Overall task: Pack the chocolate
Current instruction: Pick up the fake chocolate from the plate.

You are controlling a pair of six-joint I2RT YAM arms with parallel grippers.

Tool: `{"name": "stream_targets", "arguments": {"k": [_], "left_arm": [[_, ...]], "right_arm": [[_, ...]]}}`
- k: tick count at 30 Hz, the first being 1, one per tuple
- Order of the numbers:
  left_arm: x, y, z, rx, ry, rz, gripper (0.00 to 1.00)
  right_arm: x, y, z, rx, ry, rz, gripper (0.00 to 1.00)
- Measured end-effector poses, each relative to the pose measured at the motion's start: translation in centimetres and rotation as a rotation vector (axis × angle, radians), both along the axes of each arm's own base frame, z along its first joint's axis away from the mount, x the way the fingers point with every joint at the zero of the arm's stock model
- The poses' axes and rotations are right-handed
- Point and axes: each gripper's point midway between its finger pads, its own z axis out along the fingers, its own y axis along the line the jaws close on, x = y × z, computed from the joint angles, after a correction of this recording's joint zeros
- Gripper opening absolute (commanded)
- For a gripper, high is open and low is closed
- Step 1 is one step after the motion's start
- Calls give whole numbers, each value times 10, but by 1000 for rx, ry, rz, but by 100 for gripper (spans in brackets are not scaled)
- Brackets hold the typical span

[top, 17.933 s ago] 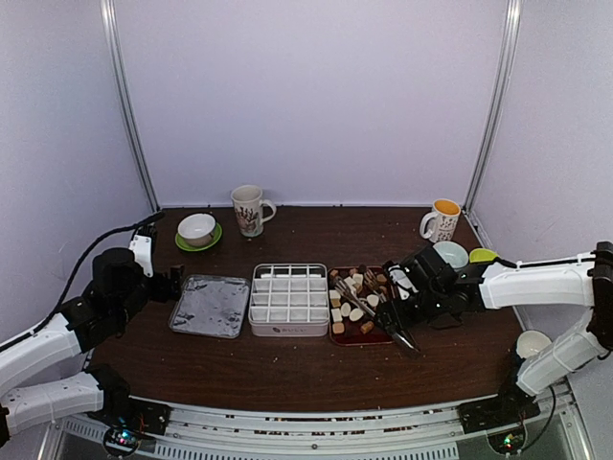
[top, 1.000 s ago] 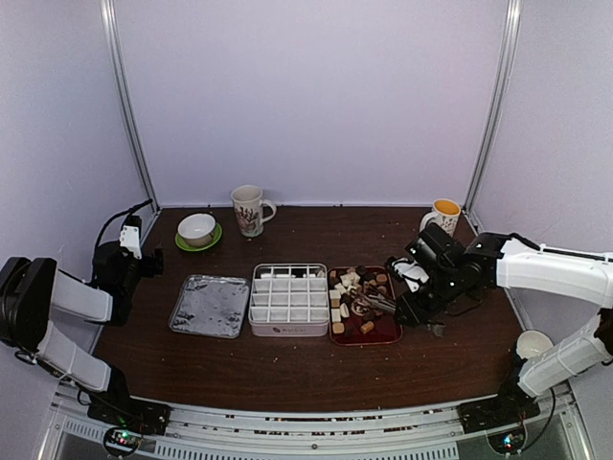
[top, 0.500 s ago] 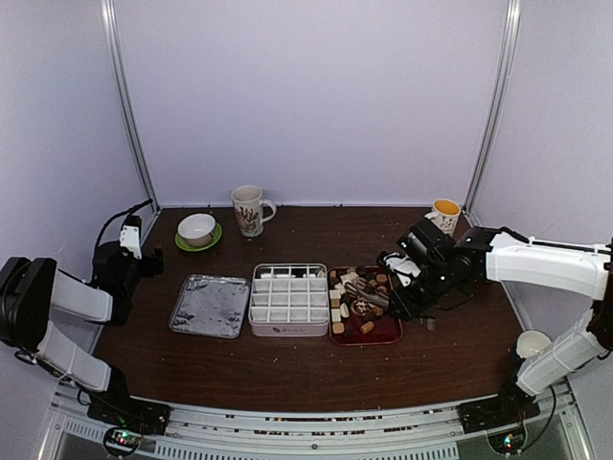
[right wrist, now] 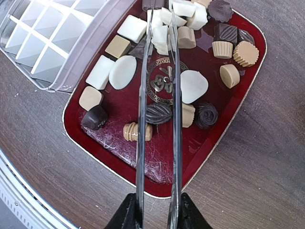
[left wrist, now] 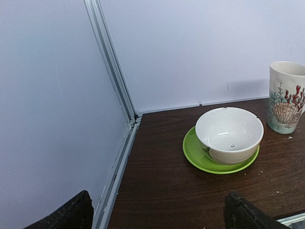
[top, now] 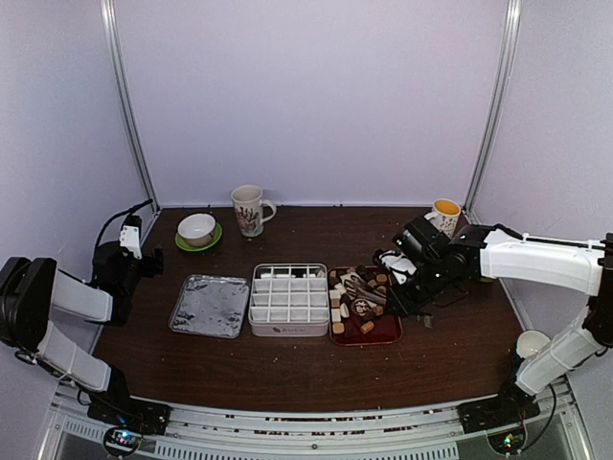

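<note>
Right wrist view is showing the right gripper clamping tongs over chocolate lying in the tray; tips should be straddling one piece, squeezing gently. Left gripper is idling, fingers apart.

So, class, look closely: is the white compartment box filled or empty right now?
Empty. Every visible compartment of the white box shows bare white floor; the chocolates all lie on the red tray.

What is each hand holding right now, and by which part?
The right hand grips the metal tongs by their handle end; the left hand is open and holds nothing.
</note>
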Motion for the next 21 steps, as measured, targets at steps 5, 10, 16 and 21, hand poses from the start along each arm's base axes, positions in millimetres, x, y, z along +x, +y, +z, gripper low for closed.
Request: {"name": "stream_targets", "arguments": {"k": [5, 10, 16, 21], "left_arm": [[0, 0, 0, 0, 0, 0, 98], [0, 0, 0, 0, 0, 0, 98], [0, 0, 0, 0, 0, 0, 98], [0, 0, 0, 0, 0, 0, 98]], "right_arm": [[0, -1, -5, -14, 8, 2, 30], [1, -2, -5, -24, 5, -3, 24], [5, -1, 3, -18, -10, -6, 22], [5, 4, 21, 29, -41, 0, 21]]}}
